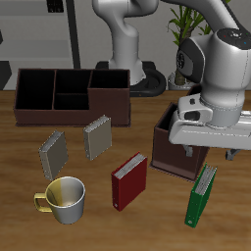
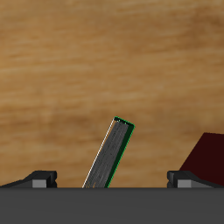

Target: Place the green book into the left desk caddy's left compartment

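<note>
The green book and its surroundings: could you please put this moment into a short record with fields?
green book: upright on the table, leaning, near the front edge
end effector: above the book, fingers either side, not gripping it
right desk caddy: just behind the book, partly hidden by the arm
red book: standing beside the green one
mug: yellow-handled, near the front edge

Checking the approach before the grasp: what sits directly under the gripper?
The green book stands tilted on the bare table below the gripper, its white page edges showing in the wrist view. The nearby caddy is partly covered by the arm.
</note>
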